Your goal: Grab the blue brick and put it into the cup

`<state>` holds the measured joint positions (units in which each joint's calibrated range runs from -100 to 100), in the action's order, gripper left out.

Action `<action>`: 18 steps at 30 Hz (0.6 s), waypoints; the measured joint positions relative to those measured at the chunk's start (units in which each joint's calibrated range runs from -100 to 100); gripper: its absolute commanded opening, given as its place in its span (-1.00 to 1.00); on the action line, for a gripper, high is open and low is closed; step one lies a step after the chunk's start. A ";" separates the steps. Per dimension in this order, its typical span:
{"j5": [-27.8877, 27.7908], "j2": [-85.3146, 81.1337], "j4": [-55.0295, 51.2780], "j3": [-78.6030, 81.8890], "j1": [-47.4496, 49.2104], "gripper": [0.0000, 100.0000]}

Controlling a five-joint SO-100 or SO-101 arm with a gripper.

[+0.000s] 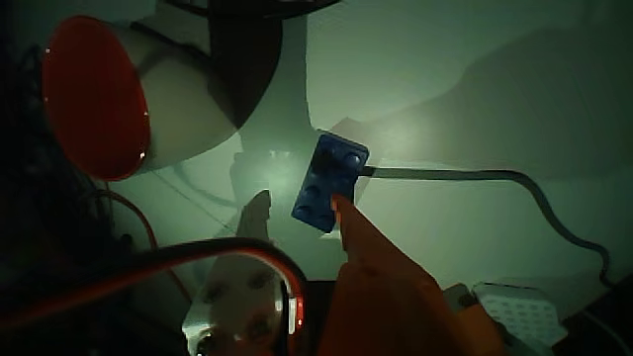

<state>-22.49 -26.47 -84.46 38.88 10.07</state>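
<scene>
Wrist view, dim greenish light. The brick [327,182] lies flat on the table [445,109], studs up, just right of frame centre. The gripper [297,206] enters from 6 o'clock: the orange finger [348,216] has its tip touching or overlapping the brick's lower right corner, and the pale finger [259,210] stands just apart from the brick at its 8 o'clock side. The fingers are parted wide enough to straddle the brick and have hold of nothing that you can see. Judgement: you are in the approach-and-grasp step; the brick is not yet lifted. Whether the orange tip rests on the brick or merely in front of it, you cannot tell from this angle. The next move calls for you to centre the brick between the fingers before you shut them, since the orange tip sits on a corner and may push the brick askew. The cup [99,99] lies toward 10 o'clock, its red mouth tilted toward the camera, well apart from the brick. A grey cable [495,178] runs from the brick's 3 o'clock side out toward 4 o'clock; keep clear of it. Open table lies at 1 to 2 o'clock. The path from brick to cup at 10 o'clock looks free, though shadow hides detail there.
</scene>
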 measured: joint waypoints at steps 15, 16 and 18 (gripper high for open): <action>-1.12 4.17 12.32 13.39 -4.01 -0.38; -1.12 4.43 13.21 13.39 -4.10 -0.38; -1.17 4.60 14.10 13.39 -4.01 -0.39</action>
<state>-23.66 -21.87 -70.37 52.27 6.06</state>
